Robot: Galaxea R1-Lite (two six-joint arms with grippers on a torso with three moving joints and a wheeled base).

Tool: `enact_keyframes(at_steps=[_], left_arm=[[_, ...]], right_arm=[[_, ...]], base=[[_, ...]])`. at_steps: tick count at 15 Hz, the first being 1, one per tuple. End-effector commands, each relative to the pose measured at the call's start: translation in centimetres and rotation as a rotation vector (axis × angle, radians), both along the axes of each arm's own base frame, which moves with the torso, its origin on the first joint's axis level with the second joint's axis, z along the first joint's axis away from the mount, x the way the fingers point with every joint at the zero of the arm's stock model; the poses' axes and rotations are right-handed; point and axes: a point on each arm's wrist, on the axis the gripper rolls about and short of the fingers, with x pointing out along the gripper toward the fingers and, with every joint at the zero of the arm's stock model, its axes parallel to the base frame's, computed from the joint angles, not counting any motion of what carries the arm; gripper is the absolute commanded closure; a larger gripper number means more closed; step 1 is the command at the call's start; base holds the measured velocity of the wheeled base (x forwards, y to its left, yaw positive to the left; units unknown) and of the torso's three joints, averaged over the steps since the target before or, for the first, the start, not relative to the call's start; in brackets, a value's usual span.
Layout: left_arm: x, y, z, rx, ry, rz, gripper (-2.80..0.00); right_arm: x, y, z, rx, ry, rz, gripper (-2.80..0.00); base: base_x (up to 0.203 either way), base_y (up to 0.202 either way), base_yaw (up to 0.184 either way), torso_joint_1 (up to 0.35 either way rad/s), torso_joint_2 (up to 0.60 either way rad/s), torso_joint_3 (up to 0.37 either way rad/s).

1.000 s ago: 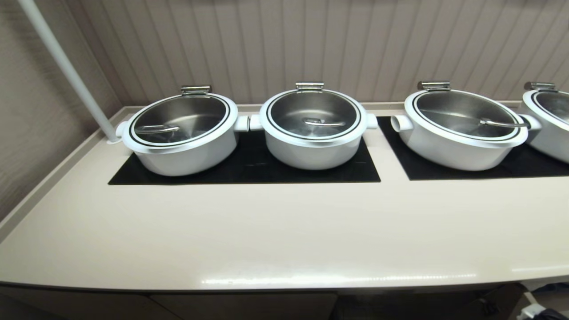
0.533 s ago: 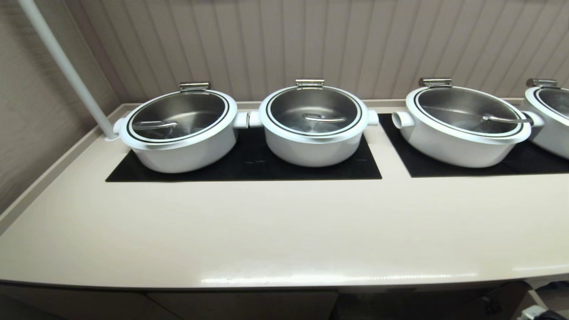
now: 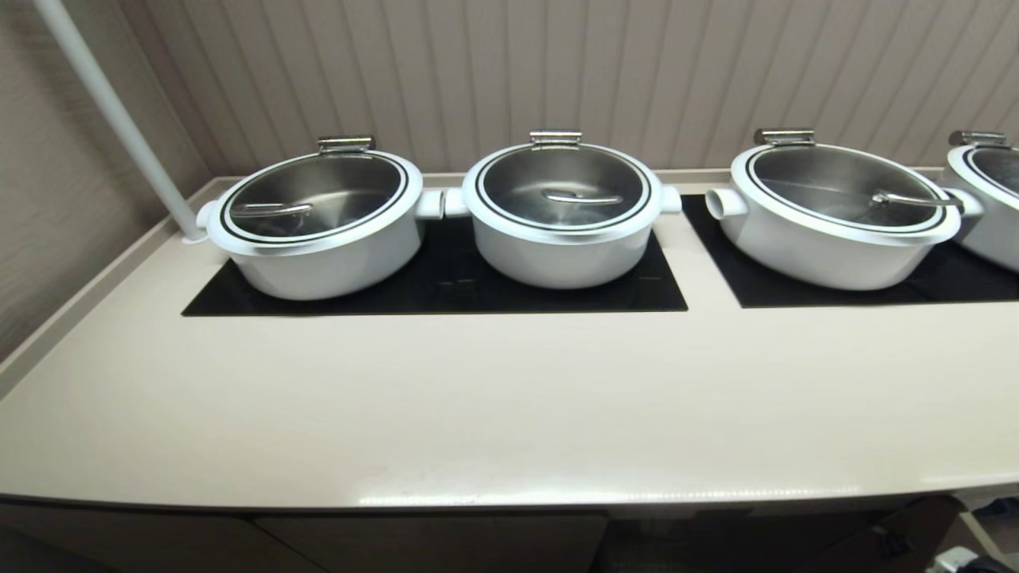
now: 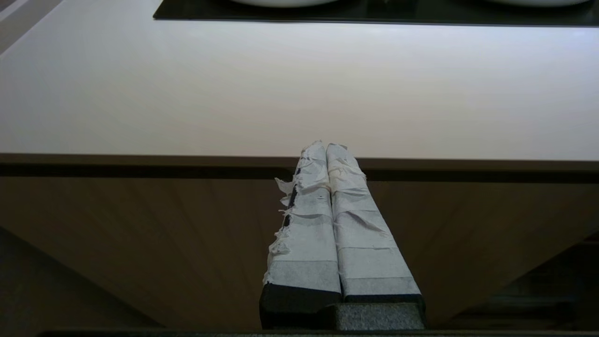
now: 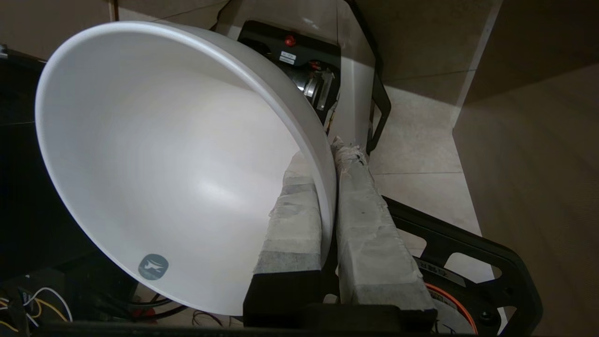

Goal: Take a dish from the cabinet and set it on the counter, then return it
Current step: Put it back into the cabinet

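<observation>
Head view: counter (image 3: 493, 414) carries white pots (image 3: 561, 211) on black panels (image 3: 434, 286); neither of my arms shows. Left wrist view: my left gripper (image 4: 326, 149), fingers pressed together, points at the counter's front edge. Right wrist view: my right gripper (image 5: 327, 154) pinches the bowl (image 5: 154, 159) by its rim, off the counter.
</observation>
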Motion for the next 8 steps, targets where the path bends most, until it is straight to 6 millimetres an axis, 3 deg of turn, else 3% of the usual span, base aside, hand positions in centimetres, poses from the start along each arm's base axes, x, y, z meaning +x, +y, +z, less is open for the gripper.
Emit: enact_keyframes(at_steps=[1,8], left_arm=[[0.01,0.0,-0.04,-0.001,0.001,0.001,0.0],[-0.01,0.0,0.0,-0.001,0.0,0.001,0.0]], right_arm=[[-0.02,0.0,0.01,0.002,0.001,0.0,0.0],[-0.18,-0.09,-0.12,0.001,0.002,-0.002,0.0]], base=[[0.0,0.0,0.0,-0.134,0.29,0.158],[0.0,0.0,0.0,-0.145,0.31,0.163]])
